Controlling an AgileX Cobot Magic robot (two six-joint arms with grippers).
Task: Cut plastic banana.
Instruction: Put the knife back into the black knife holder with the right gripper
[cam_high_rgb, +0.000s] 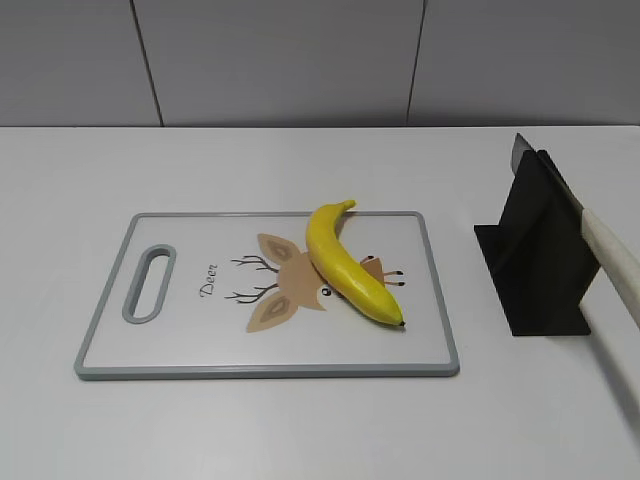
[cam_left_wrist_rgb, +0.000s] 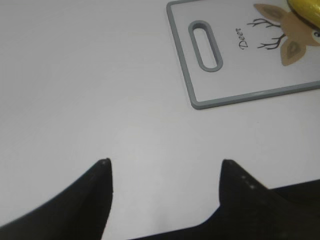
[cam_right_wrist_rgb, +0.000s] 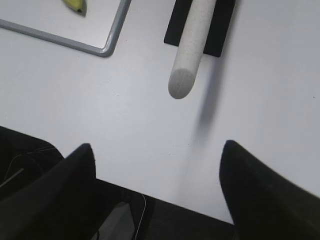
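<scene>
Left end effector (cam_left_wrist_rgb: 165, 172) spread open over white table (cam_left_wrist_rgb: 75, 75), cutting board (cam_left_wrist_rgb: 220, 102) corner, banana (cam_left_wrist_rgb: 307, 10) edge

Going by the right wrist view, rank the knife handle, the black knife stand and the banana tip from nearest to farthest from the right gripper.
From the right gripper:
1. Knife handle, its rounded end just ahead.
2. Black knife stand, behind the handle.
3. Banana tip, far upper left on the cutting board.
</scene>
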